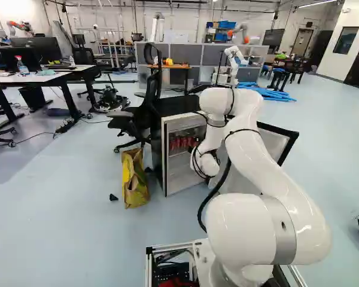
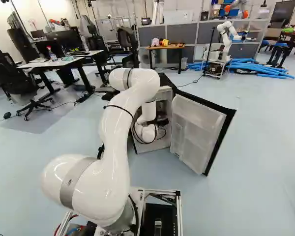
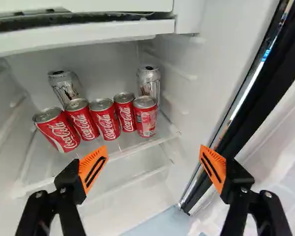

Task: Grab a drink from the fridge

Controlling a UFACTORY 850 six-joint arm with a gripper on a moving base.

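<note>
The fridge (image 1: 175, 106) stands ahead of the base with its door (image 2: 199, 129) swung wide; the arm (image 1: 272, 161) reaches through the open front, between the fridge's side wall and the inner face of the door; the pincer (image 2: 160, 122) is spread wide, with a broad gap between its orange pads (image 3: 94, 166) and nothing gripped.

The drinks are on a shelf (image 3: 137, 149) ahead of the pincer; five red cans (image 3: 105, 119) stand close together near its front edge, and two silver cans (image 3: 149, 81) stand behind them, well apart, with a gap between; the red can (image 3: 145, 117) nearest the door has one silver can behind it and bare shelf between it and the side wall.

Above the cans a white ledge (image 3: 83, 37) runs across, leaving room over their tops; one finger of the pincer appears close to the fridge's front side edge on the door side, though I cannot tell whether they touch; the other finger has more room around it. Outside, a yellow and brown bag (image 1: 134, 179) stands beside the fridge, near a black chair (image 1: 134, 119).
</note>
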